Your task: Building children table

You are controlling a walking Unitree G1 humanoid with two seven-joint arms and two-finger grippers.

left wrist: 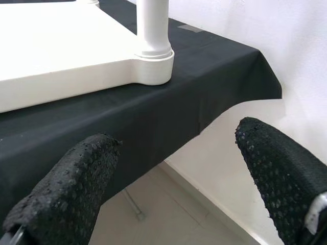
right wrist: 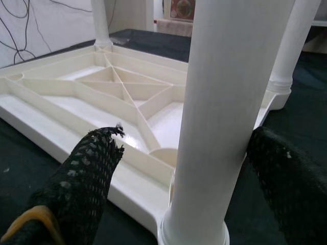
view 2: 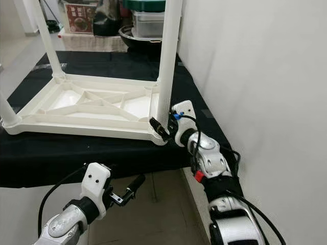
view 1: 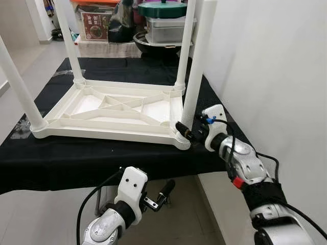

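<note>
A white plastic children's table (view 1: 107,109) lies upside down on a black-covered bench (view 1: 76,158), its four round legs pointing up. My right gripper (view 1: 184,131) is at the foot of the near right leg (view 1: 196,66). It is open, with one black finger on each side of the leg (right wrist: 225,102), and there is a gap to the left finger (right wrist: 87,173). My left gripper (view 1: 161,194) is open in front of the bench's front edge with nothing between its fingers (left wrist: 66,194). It faces the table's near right corner (left wrist: 153,66).
A white wall (view 1: 276,61) runs close along the right side of the bench. Behind the bench stand a green-lidded pot (view 1: 162,9), a metal tub (view 1: 166,28) and a red printed box (view 1: 94,23). Pale floor (view 1: 30,61) shows to the left and below.
</note>
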